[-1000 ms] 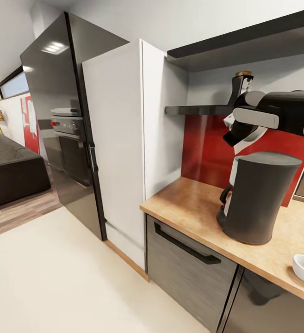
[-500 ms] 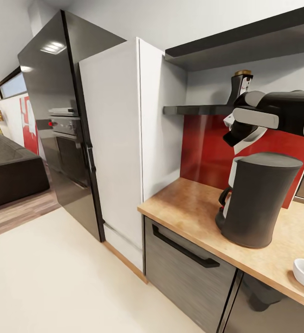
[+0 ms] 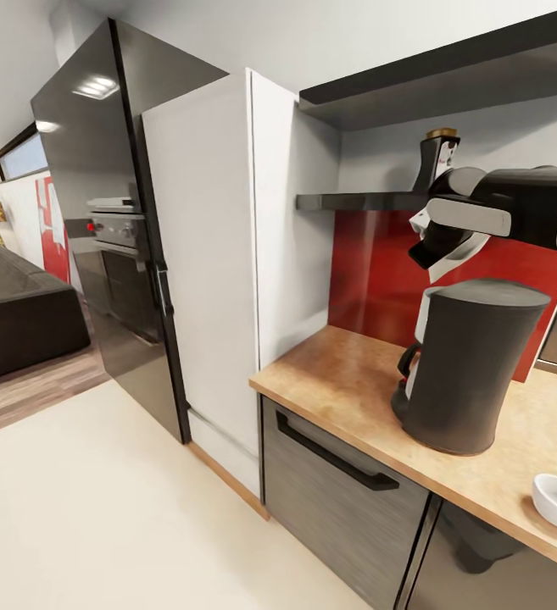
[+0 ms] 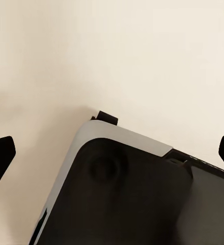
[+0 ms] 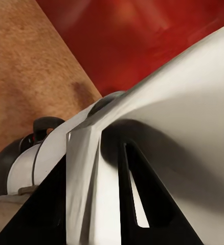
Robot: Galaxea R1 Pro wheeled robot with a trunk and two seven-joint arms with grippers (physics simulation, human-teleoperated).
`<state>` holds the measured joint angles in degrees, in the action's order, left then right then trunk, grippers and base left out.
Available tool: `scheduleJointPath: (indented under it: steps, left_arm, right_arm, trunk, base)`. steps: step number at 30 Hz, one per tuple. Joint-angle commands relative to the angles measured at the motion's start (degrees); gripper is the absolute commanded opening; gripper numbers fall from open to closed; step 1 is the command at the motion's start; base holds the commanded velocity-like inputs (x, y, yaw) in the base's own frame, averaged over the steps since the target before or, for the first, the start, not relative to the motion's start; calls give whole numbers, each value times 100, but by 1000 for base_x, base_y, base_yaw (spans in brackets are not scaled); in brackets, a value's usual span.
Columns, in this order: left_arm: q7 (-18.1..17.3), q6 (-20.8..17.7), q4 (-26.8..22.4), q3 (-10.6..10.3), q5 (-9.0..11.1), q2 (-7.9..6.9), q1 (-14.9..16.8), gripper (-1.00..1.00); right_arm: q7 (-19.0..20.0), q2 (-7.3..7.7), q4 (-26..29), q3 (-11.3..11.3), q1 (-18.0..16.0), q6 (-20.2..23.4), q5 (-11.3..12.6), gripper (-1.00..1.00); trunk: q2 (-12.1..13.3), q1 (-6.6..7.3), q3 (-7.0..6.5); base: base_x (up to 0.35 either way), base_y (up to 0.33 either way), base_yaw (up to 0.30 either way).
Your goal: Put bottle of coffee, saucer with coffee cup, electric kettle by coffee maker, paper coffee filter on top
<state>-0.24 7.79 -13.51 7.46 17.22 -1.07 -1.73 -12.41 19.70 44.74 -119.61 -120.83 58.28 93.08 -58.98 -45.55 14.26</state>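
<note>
Holding the white paper coffee filter (image 3: pixel 435 263) pinched between closed fingers just above the coffee maker (image 3: pixel 469 364) on the countertop (image 3: pixel 346 373), the right gripper (image 3: pixel 428 246) seems mid-placement and should next lower, then release it on the lid.

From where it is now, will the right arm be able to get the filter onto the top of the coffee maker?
Probably yes. The right gripper hangs just above the coffee maker, shut on the white paper filter, and nothing stands between them; the flat top looks bare.
</note>
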Motion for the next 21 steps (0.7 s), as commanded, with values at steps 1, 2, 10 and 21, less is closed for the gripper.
scheduleJointPath:
  steps: [1,2,10,21]
  left_arm:
    - [-2,4,-11,2,36,1,-2,100]
    - [-2,4,-11,2,36,1,-2,100]
    - [-2,4,-11,2,40,1,-2,100]
    - [-2,4,-11,2,40,1,-2,100]
  right_arm:
    - [-60,4,15,-18,-11,-9,69,-100]
    - [-60,3,12,-18,-11,-9,69,-100]
    - [-60,-8,12,-11,-4,-9,69,-100]
    - [-60,-10,17,-15,-2,-9,69,-100]
  trunk:
    - [-4,0,7]
    - [-4,0,7]
    - [-4,0,7]
    - [-4,0,7]
  base:
    - [0,-17,0]
    - [0,-16,0]
    - [31,-87,0]
    - [31,-73,0]
